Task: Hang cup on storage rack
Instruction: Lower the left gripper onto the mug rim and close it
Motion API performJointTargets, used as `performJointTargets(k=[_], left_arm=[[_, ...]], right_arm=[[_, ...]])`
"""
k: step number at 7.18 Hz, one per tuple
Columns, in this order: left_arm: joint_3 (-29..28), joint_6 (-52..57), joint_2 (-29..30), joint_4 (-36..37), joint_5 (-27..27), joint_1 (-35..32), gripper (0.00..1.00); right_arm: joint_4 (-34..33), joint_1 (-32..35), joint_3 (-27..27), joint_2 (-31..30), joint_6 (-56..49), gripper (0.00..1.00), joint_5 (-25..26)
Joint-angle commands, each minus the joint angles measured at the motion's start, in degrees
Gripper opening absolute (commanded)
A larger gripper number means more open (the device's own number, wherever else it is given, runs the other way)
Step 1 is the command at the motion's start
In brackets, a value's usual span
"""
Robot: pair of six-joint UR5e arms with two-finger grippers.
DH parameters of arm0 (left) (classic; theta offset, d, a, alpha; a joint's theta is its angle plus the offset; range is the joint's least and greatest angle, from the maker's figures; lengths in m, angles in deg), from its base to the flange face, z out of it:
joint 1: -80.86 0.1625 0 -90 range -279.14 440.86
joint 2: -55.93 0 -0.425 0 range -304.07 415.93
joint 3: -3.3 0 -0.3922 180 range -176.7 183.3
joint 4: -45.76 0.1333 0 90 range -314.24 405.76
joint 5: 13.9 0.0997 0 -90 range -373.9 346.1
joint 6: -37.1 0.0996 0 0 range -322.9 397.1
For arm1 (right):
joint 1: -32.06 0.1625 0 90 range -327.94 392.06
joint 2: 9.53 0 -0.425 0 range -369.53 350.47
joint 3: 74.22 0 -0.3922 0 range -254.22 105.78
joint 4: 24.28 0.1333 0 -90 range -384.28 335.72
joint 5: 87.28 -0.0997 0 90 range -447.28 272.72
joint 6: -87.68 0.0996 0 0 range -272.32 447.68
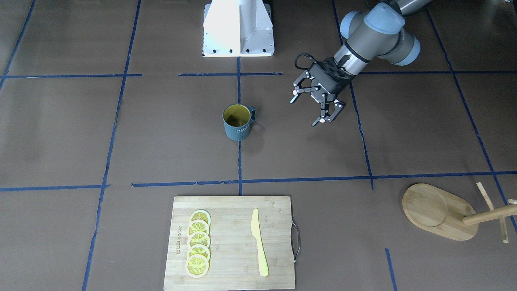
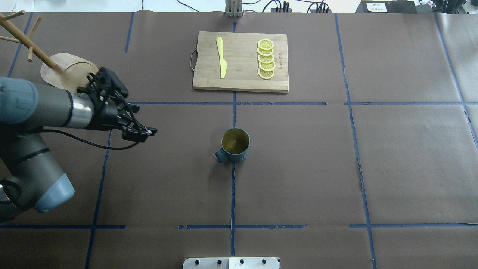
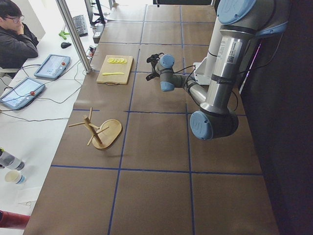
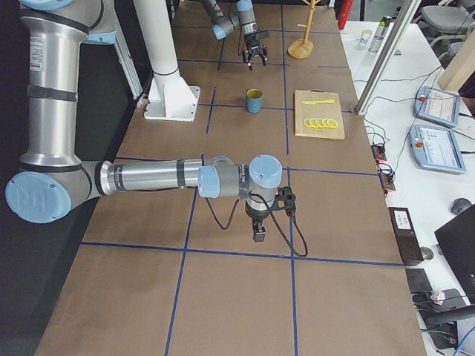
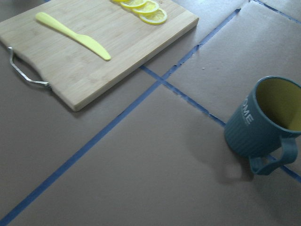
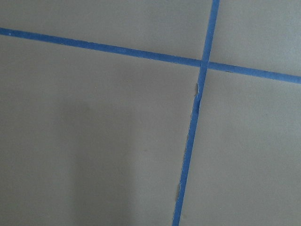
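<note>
Standing upright, cup lettered "HOME", left gripper apart nearby, right gripper apart

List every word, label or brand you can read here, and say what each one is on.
"OME": white lettering on the cup, left wrist view; the first letter is turned out of sight.
"HOM": the same lettering in the front-facing view, its end hidden.
Burned brand mark along the bamboo cutting board edge: too small to read.
Sticker on the left arm: too small to read.
</note>
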Motion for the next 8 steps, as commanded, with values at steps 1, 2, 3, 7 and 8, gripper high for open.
performJointTargets(k=[1, 2, 3, 7, 8], left_arm=[[-1.2, 0.0, 2.4, 0.0, 13.9, 9.5, 1.00], [-3.1, 0.0, 4.3, -0.1, 19.0, 12.9, 1.00], [-5.6, -0.1, 6.8, -0.1, 20.8, 13.5, 1.00], [-8.0, 0.3, 8.7, -1.2, 20.9, 12.9, 1.00], [-8.5, 0.2, 10.1, -1.0, 21.6, 12.9, 1.00]], right_arm=[[0.1, 0.0, 0.0, 0.4, 0.0, 1.00, 0.0], [0.1, 0.0, 0.0, 0.5, 0.0, 1.00, 0.0], [0.1, 0.0, -0.1, 0.7, 0.0, 1.00, 0.0], [0.0, 0.0, 0.0, 1.0, 0.0, 1.00, 0.0], [0.0, 0.0, 0.0, 1.1, 0.1, 1.00, 0.0]])
